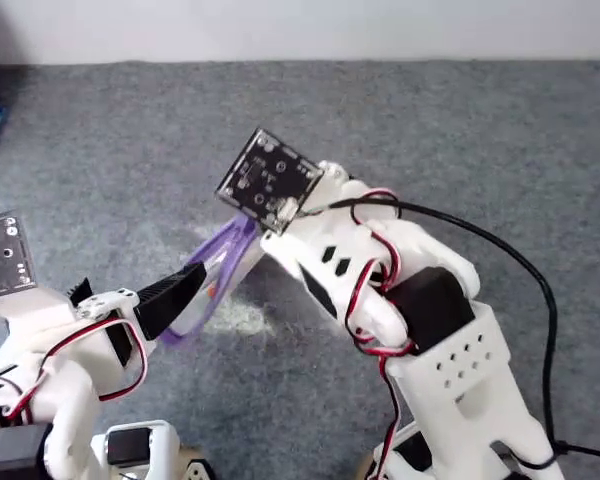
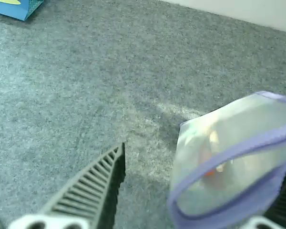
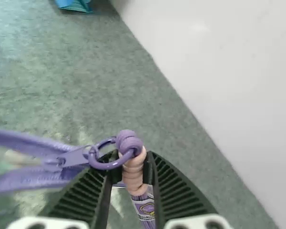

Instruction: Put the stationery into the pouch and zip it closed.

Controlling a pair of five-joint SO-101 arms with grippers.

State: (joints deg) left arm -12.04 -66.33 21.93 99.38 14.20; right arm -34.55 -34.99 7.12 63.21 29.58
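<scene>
Pouch (image 1: 218,268): clear, purple-edged, raised off grey table (image 1: 450,130), running from 8 o'clock to 1 o'clock between 2 arms. Left gripper (image 1: 180,290), at 8 o'clock end: jaws wide, pouch end between them, against 1 jaw; judged bracing rather than pinching, to resist pull. Small orange and pale stationery (image 2: 212,160) shows through wall, so loading likely done. Right gripper (image 3: 131,164), at 1 o'clock end: narrow, clamped on beaded zip pull (image 3: 133,174). Tapes spread beyond slider (image 3: 62,162); zip judged not fully shut.

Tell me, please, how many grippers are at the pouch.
2: the right gripper pinches the pouch by its zipper pull; the left gripper stands open at the other end.
</scene>
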